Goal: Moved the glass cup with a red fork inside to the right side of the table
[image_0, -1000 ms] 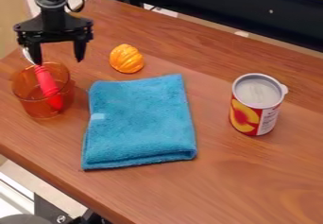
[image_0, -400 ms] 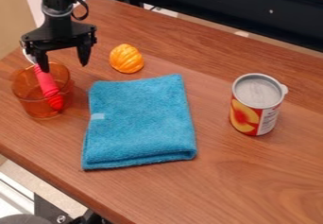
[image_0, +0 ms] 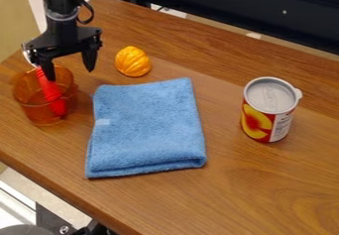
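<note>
Claw (image_0: 69, 74) spread wide, nothing gripped. Glass cup (image_0: 33, 109) lies below, offset toward view's left edge.

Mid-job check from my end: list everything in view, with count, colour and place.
Cup: one, clear amber, table's left end.
Fork: one, red with a pale upper end, leaning in the cup.
Ridged object: one, orange, above the cloth.
Folded cloth: one, blue, mid-table.
Can: one, red and yellow label, grey lid, right side.
Table: one, brown wood-grain, beneath these.
Beam: one, black, behind the table.
Arm: one, black, upper left.
Claw: one, black, open, at the cup's rim.
</note>
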Robot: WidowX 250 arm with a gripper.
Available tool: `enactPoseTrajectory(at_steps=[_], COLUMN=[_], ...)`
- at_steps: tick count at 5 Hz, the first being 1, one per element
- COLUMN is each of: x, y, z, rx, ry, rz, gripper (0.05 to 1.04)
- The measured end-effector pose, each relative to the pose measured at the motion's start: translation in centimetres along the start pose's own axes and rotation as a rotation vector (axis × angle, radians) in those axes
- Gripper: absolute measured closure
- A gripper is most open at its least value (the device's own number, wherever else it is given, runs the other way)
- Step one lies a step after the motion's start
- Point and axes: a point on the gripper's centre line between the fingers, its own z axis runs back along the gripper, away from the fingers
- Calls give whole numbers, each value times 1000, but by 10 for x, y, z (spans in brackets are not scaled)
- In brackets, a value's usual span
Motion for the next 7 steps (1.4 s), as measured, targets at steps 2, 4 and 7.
enactPoseTrajectory(at_steps=[2,4,7], x=[-6,-9,-1], y=[-2,-3,8], z=[-11,-17,-12], rx=[-34,-57,-28], ry=[70,104,158], rz=[102,147,199], gripper=[86,405,1009])
